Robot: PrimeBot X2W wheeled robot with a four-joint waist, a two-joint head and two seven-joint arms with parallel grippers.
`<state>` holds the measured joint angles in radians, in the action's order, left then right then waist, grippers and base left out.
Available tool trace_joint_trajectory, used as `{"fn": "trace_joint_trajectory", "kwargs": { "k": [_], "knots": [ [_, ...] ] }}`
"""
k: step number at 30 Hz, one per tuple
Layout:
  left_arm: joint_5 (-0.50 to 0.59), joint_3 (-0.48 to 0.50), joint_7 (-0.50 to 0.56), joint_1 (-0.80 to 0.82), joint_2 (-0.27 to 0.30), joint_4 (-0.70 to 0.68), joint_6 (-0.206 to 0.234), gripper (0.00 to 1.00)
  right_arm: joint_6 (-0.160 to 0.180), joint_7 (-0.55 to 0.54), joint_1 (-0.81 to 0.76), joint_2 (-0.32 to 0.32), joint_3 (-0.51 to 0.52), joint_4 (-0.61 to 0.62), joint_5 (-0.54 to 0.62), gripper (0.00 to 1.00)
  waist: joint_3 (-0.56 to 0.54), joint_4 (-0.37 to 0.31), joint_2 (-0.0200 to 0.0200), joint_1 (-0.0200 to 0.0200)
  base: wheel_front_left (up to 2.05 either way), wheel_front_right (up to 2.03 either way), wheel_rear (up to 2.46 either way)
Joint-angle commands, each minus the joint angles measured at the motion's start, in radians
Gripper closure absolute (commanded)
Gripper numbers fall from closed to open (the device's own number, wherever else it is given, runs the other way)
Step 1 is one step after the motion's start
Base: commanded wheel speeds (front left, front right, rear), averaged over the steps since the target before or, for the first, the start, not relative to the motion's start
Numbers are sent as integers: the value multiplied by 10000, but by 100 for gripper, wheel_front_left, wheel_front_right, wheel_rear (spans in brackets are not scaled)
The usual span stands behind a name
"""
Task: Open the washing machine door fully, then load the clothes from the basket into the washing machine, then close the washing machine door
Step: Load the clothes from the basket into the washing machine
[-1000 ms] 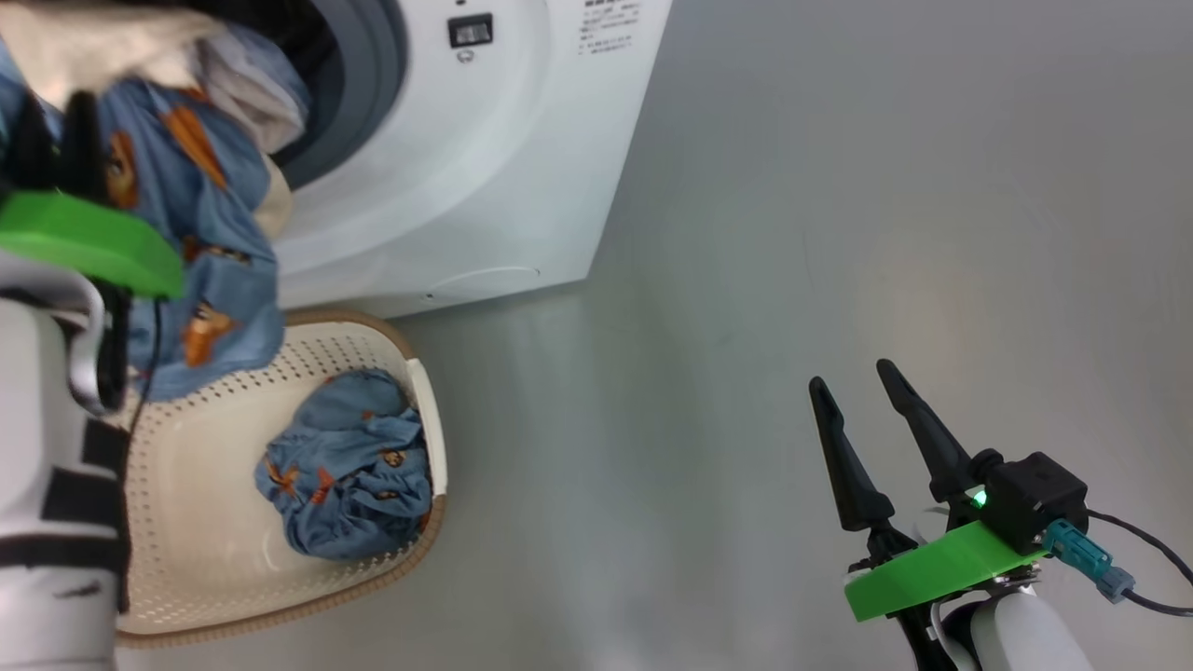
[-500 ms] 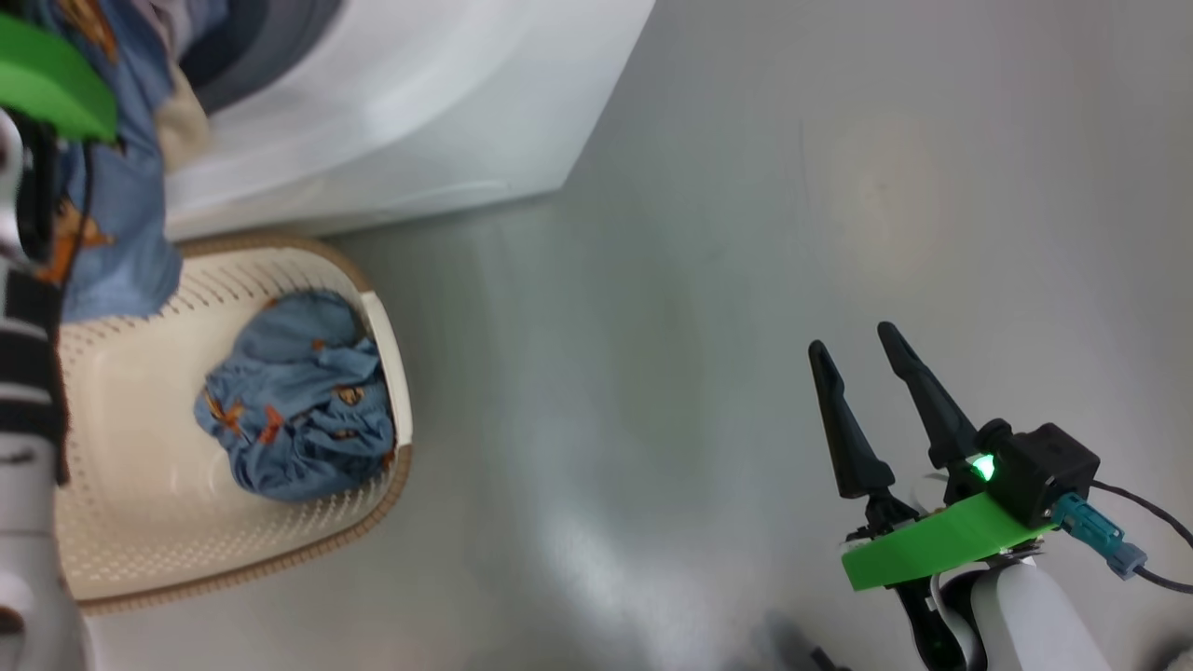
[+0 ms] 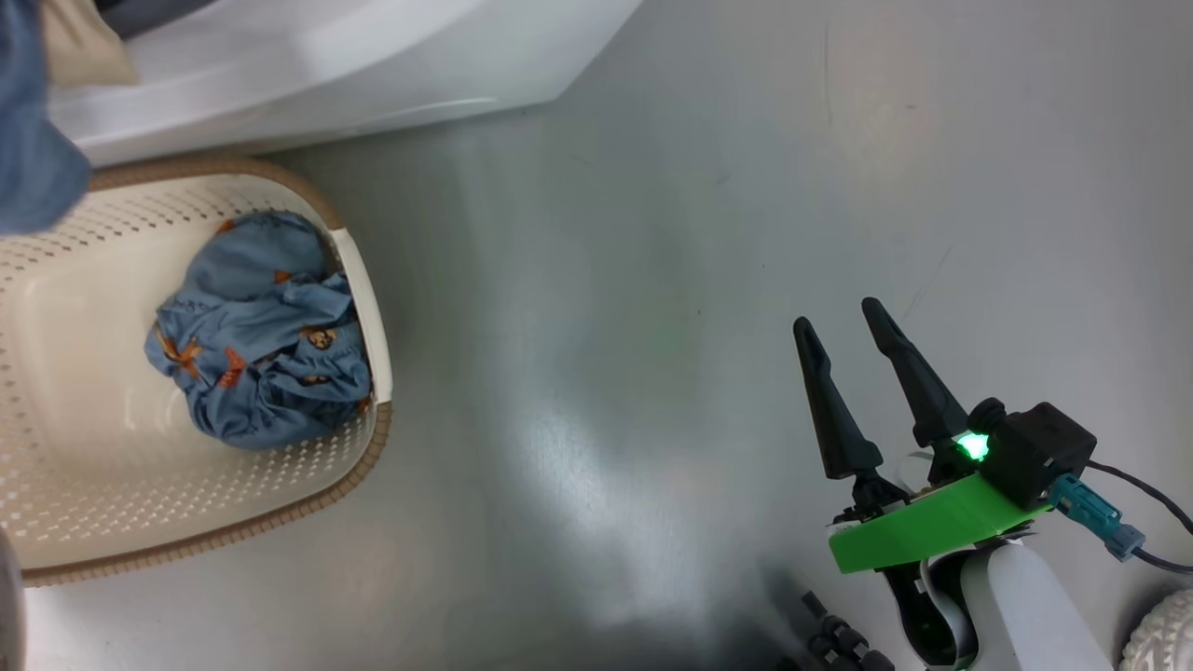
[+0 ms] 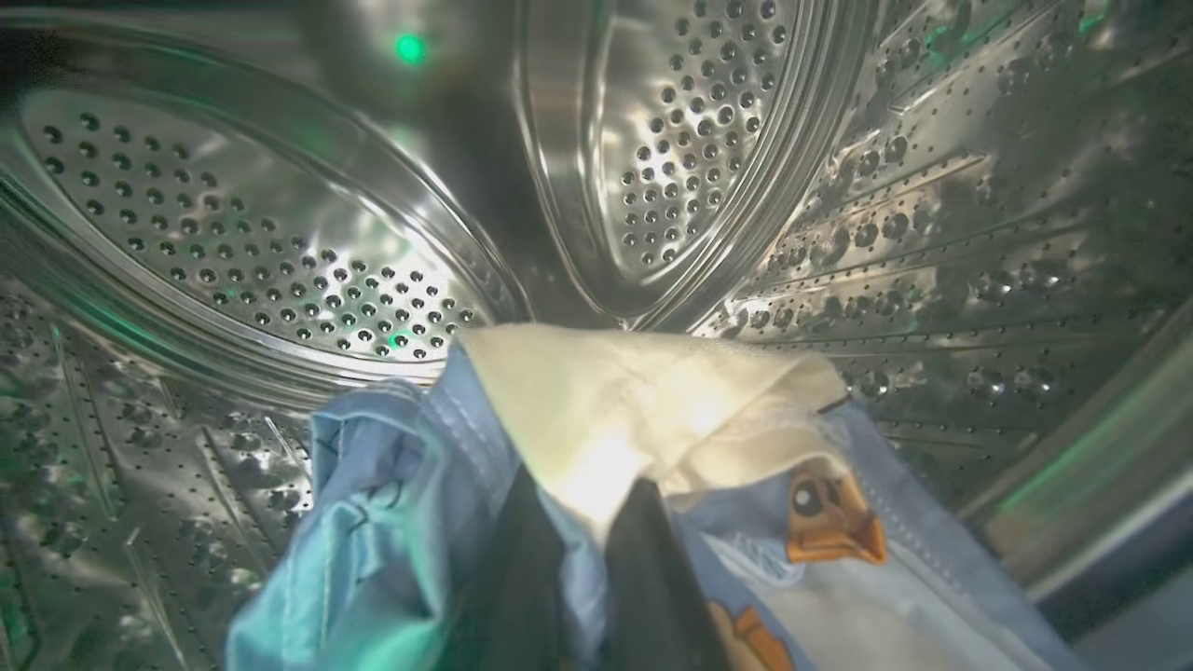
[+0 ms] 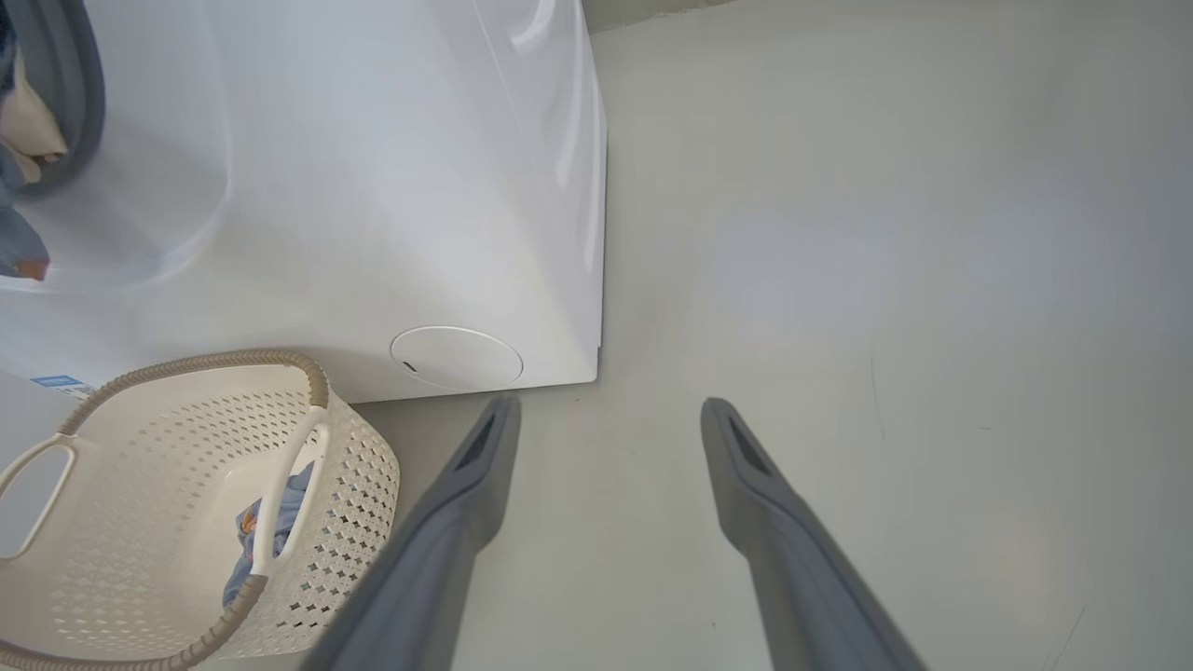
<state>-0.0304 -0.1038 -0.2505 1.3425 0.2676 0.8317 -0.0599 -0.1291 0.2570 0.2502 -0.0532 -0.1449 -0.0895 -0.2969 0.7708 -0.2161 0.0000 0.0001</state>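
Left gripper [image 4: 582, 485] reaching inside the washing machine [image 3: 326, 56], its 2 dark fingers [image 4: 652, 578] pressed together on the clothes [image 4: 401, 503]. Blue printed fabric and a cream cloth [image 4: 652, 391] are pinched between them, and the perforated steel drum [image 4: 280, 252] curves behind and around the bundle. The right wrist view shows the trailing part of this bundle draped over the grey gasket [image 5: 89, 102] at the machine's mouth, and the head view shows it hanging down the machine's white front. The basket [image 3: 359, 280] stands on the floor [image 3: 652, 280] just in front of the washing machine, below its opening. In it lies 1 crumpled blue garment [image 3: 261, 345] with orange figures, against the wall on the side away from the opening. The right gripper [image 3: 836, 314] is well apart from the washing machine, off its front corner and over bare floor. Its 2 fingers are spread wide with nothing between them.
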Motion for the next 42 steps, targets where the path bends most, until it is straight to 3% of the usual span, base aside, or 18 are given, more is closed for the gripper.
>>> {"fn": "trace_joint_trajectory", "kwargs": {
  "k": [1,6,13,14,15,16,42],
  "knots": [
    [120,69,-96,281,545,-463,162,100,-16,48,-106,29,-226,179,-82,0,91,-21,0,-1,0,0,0],
    [353,107,-109,399,982,-2737,604,100,-16,48,-80,29,-353,140,-135,0,112,-141,0,-1,0,0,0],
    [128,178,-111,-295,949,-3218,765,100,-16,48,-126,29,-377,55,-159,0,39,-119,0,-1,0,0,0],
    [91,194,-111,-378,926,-3227,779,96,-16,48,-122,29,-383,54,-161,0,37,-106,0,-1,0,0,0],
    [44,221,-111,-455,898,-3223,795,69,-16,48,-114,29,-391,55,-165,0,47,-91,0,-1,0,0,0],
    [-40,262,-111,-559,837,-3028,808,0,-16,48,-106,29,-389,49,-156,0,44,-62,0,-1,0,0,0],
    [-826,531,-112,-1668,-229,-1646,520,0,-16,48,75,30,-42,-116,55,0,-852,697,0,-1,0,0,0]
  ]
}}
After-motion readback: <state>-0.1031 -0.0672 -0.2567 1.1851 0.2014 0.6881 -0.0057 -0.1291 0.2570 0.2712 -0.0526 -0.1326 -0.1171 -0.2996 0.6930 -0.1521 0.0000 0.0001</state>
